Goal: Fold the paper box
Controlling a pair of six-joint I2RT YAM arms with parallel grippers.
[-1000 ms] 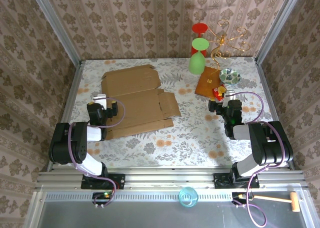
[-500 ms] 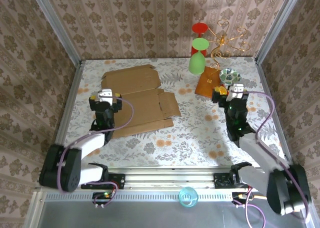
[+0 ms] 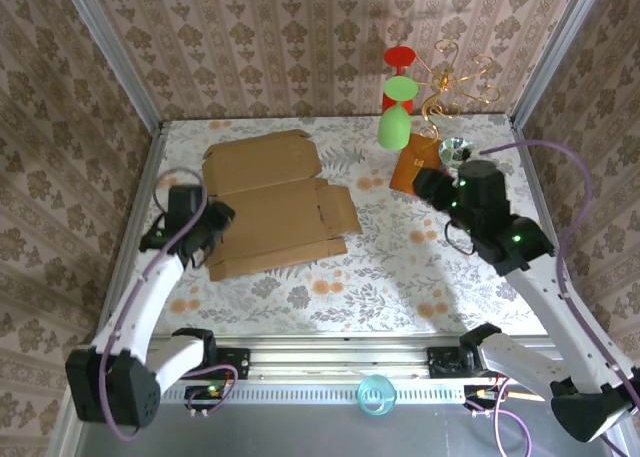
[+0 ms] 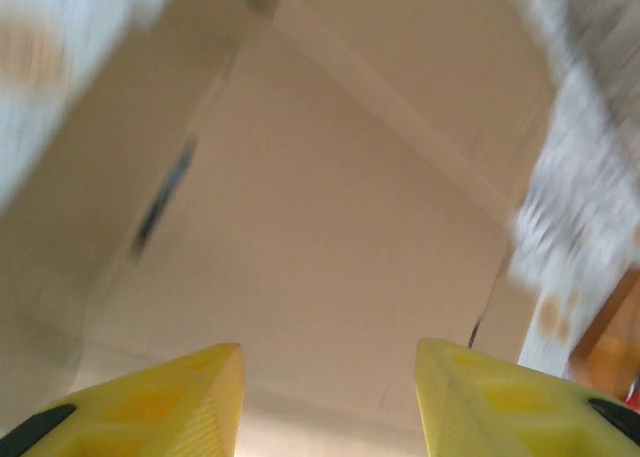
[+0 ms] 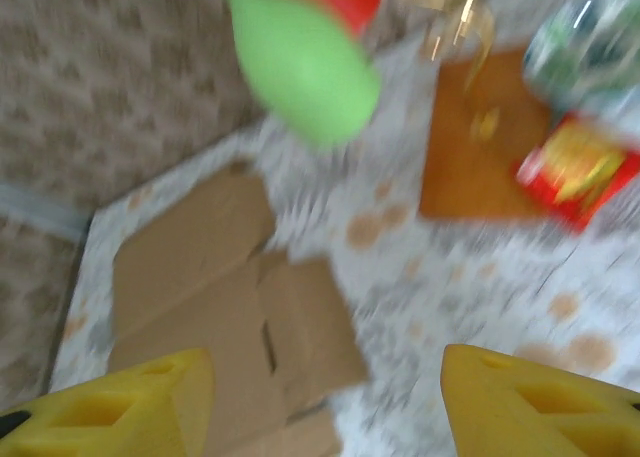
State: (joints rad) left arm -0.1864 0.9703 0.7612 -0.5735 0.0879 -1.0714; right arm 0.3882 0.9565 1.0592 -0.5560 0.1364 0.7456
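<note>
The paper box (image 3: 275, 202) lies flat and unfolded on the left half of the table, a light-brown cardboard sheet with flaps. My left gripper (image 3: 212, 222) hovers over its left edge, half open and closing, with the yellow fingers (image 4: 170, 402) above the bare cardboard (image 4: 320, 217). My right gripper (image 3: 432, 185) is raised at the right side of the table, far from the box and open. In the right wrist view its fingers (image 5: 120, 402) frame the box (image 5: 220, 307) from a distance, and nothing sits between them.
A darker orange-brown flat piece (image 3: 412, 165) lies at the back right, with a red packet (image 5: 575, 167) and a glass bowl (image 3: 458, 153) beside it. A green cup (image 3: 394, 127), a red cup (image 3: 399, 62) and a gold wire stand (image 3: 455, 77) are at the back wall.
Both arms have risen and stretched out from their folded pose. The left gripper swung toward the box's left edge; the right gripper lifted and turned toward the box.
</note>
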